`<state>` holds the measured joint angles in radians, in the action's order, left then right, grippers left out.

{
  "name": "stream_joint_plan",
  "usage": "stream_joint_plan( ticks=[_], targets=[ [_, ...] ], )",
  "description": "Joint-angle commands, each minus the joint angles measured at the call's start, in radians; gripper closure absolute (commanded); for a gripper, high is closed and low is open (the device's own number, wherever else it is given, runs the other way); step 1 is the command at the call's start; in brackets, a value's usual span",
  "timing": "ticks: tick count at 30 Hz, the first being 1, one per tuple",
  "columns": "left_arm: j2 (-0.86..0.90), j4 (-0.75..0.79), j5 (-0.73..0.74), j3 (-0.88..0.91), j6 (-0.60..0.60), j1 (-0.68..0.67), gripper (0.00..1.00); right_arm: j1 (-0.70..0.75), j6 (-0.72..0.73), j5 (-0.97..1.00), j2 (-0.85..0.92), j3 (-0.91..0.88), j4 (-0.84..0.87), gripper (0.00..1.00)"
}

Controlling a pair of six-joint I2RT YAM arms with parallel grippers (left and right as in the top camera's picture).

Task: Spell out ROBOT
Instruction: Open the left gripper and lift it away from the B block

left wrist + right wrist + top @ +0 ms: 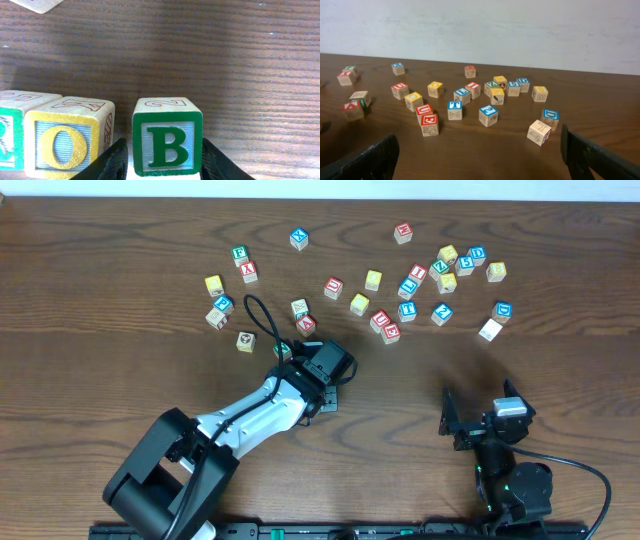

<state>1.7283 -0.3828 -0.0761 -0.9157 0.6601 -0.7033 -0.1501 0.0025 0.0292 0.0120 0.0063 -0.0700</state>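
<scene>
From where I stand, the left gripper [162, 162] stands open around the B cube [167, 142], one dark finger by each side face, and the cube sits low on the counter [225, 60], just beside the O cube [62, 145]. The R cube [10, 142] shows only as a sliver at the far edge of that row. The trouble I'd expect is in the moving away. The finger on the O side stands in the narrow gap between the two cubes, so spreading wider could shove the O sideways and knock the R out of line with it. If a pad catches the wood, lifting away could drag or twist the B so its face no longer points with the others. The right gripper [480, 157] hangs spread wide and empty, well apart from the row. The blue T cube [454, 110] waits among the scattered cubes, and I can't pick out the second O.
</scene>
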Motion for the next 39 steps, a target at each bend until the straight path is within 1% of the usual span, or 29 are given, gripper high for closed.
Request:
stream_joint_plan(
  ticks=[1, 39],
  targets=[
    [0.01, -0.005, 0.006, -0.031, -0.01, -0.004, 0.56, 0.006, -0.011, -0.002, -0.005, -0.001, -0.004, 0.01],
    [0.009, -0.04, -0.005, -0.088, -0.028, -0.004, 0.56, 0.006, -0.011, -0.002, -0.005, -0.001, -0.004, 0.01]
  ],
)
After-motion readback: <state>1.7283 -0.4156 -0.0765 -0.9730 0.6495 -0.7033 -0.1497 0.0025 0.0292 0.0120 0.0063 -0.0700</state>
